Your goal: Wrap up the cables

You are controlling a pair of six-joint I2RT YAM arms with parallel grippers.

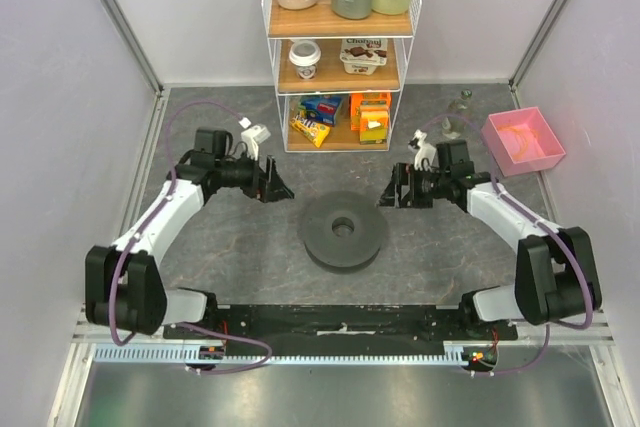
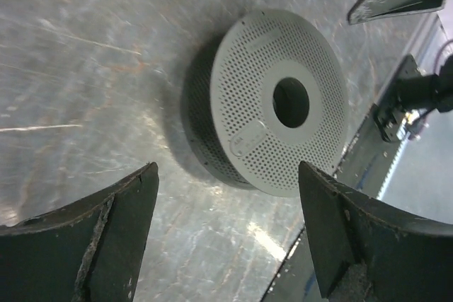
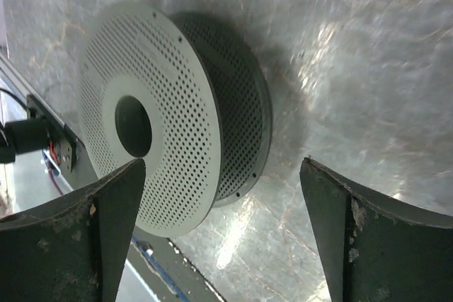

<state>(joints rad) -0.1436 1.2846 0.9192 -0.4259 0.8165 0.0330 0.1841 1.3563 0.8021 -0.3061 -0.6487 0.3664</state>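
The cables (image 1: 524, 138) are lying as loose yellow-orange loops inside the pink bin (image 1: 553, 135) at the far right of the surface (image 1: 250, 252); the left gripper (image 1: 276, 188) and right gripper (image 1: 392, 193) are flanking the grey spool (image 1: 343, 230), well apart from the bin; both sets of jaws are standing apart, gripping nothing.
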